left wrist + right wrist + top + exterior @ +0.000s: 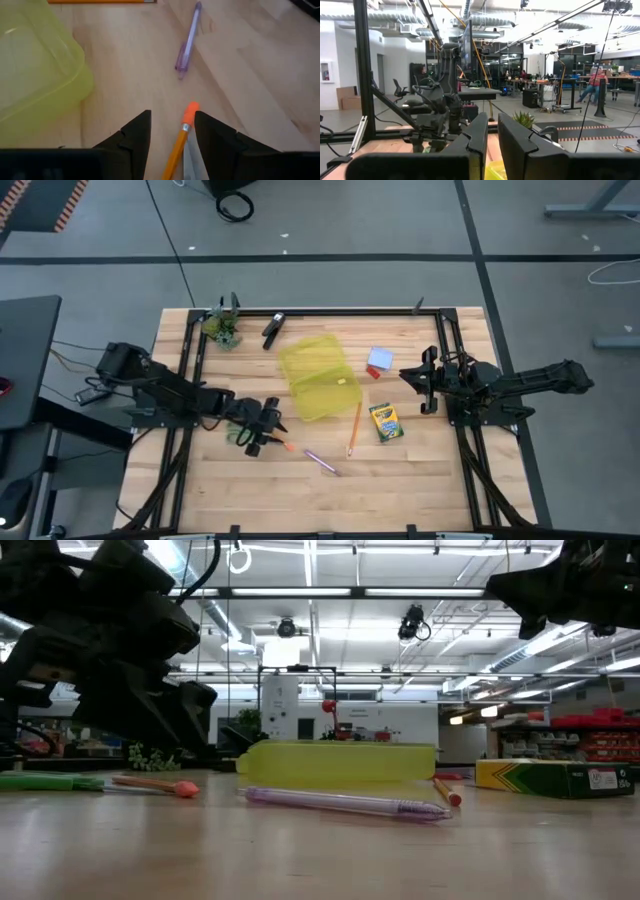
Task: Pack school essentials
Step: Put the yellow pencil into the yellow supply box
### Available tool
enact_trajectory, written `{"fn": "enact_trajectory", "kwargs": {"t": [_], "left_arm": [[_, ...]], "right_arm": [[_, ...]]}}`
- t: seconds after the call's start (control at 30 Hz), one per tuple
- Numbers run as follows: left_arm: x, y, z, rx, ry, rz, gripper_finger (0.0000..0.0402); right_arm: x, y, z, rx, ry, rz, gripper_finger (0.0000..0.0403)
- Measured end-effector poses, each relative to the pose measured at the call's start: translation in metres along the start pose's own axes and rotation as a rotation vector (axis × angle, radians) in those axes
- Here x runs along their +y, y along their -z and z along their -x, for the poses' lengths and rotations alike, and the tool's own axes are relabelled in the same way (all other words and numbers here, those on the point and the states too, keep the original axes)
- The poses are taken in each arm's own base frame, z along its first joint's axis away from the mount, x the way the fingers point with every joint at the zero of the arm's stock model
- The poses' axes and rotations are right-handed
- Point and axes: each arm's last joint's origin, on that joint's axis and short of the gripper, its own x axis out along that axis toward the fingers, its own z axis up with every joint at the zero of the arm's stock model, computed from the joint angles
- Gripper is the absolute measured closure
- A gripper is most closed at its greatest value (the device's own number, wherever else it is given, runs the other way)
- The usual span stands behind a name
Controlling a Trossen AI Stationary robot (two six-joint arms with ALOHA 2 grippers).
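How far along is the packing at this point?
Nothing looks packed: the yellow case shows nothing inside. The left hand straddles an orange pencil, open. Still out: purple pen, second pencil, crayon box, blue notepad. The right hand waits raised.

You see case (318, 377) mid-table; crayon box (384, 422) right of it, notepad (380, 359) behind box, pen (322, 462) in front.

The wooden counter (420, 470) holds a yellow box (318, 377), crayon box (384, 422), purple pen (322, 462), two pencils (354, 430) and a notepad (380, 359).
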Motion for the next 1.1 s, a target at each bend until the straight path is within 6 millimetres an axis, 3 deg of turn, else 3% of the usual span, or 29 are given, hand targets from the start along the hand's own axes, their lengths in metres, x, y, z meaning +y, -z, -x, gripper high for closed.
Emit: {"fn": "enact_trajectory", "kwargs": {"t": [0.23, 0.67, 1.1], "left_arm": [[0.011, 0.005, -0.012, -0.036, 0.003, 0.003, 0.0244], [0.009, 0.017, -0.027, -0.054, 0.089, -0.097, 0.0249], [0.006, 0.016, -0.028, -0.089, 0.152, -0.114, 0.0273]], "right_arm": [[0.000, 0.000, 0.000, 0.000, 0.000, 0.000, 0.0351], [0.000, 0.000, 0.000, 0.000, 0.000, 0.000, 0.0351], [0.000, 0.000, 0.000, 0.000, 0.000, 0.000, 0.0351]]}}
